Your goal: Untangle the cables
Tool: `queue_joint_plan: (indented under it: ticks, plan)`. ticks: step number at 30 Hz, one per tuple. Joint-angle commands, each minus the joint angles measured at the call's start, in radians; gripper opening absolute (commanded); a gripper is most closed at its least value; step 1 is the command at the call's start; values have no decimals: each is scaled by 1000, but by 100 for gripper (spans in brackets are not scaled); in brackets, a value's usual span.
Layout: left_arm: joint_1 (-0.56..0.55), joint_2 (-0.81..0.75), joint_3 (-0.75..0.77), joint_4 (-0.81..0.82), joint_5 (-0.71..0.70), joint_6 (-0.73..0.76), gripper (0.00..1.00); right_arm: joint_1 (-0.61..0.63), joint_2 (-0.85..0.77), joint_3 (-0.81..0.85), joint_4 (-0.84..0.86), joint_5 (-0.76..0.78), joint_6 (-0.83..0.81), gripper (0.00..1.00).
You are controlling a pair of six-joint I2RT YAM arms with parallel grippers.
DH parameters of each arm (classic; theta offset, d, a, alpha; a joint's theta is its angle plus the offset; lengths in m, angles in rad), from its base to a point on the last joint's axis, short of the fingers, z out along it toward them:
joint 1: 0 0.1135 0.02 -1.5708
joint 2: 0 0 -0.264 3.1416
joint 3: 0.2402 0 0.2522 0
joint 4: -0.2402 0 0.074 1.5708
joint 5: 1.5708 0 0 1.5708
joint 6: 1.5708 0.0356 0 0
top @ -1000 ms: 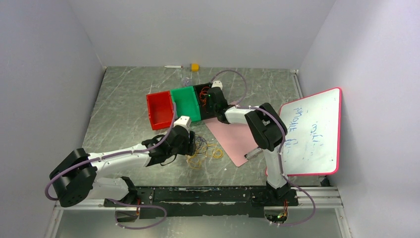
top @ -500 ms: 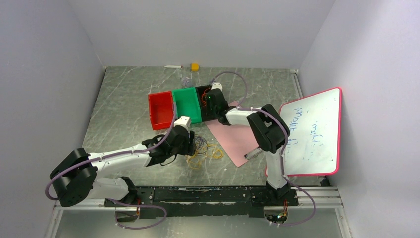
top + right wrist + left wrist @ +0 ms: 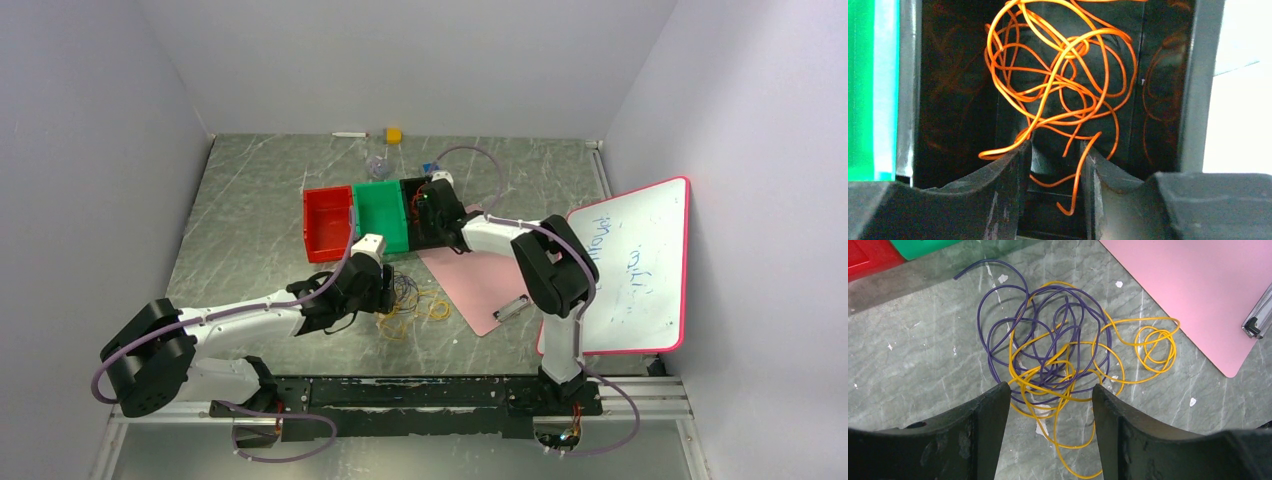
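Note:
A tangle of yellow and dark purple cables (image 3: 1058,362) lies on the grey table just ahead of my left gripper (image 3: 1050,390). That gripper is open and hangs over the tangle's near edge, holding nothing. From above, the same cables (image 3: 410,300) lie right of the left gripper (image 3: 375,290). A bundle of orange cable (image 3: 1063,75) lies inside the black bin (image 3: 958,100). My right gripper (image 3: 1055,147) is open above it, and one loose orange strand hangs in the gap between the fingers. In the top view the right gripper (image 3: 432,200) is over the black bin (image 3: 408,190).
A green bin (image 3: 382,210) and a red bin (image 3: 328,222) stand in a row left of the black one. A pink sheet (image 3: 480,285) with a small metal piece (image 3: 512,308) lies right of the tangle. A whiteboard (image 3: 630,265) leans at the right.
My right gripper has opened and let go of the orange cable in the black bin. The row of bins has slid slightly right. The left arm has not moved.

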Motion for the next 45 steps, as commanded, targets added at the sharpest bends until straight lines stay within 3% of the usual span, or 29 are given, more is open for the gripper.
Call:
queue_joint_plan:
  ticks: [1,14,22,25,33,45]
  plan:
    - [0,5,13,9,-5,-5,66,2,-59,-12,-50,-1,5,45]
    - [-1,-4,10,20,3,0,66,1,-194,-15,-103,33,25,59]
    - [0,-5,21,21,11,15,66,1,-311,-71,-126,68,22,61]
    - [-1,-3,26,23,12,19,66,1,-351,-97,-138,32,9,58]
    - [0,13,32,36,24,20,66,-2,-369,-141,-156,-5,3,35]
    - [-1,-9,19,24,14,13,66,-7,-234,-74,-143,-2,-6,35]
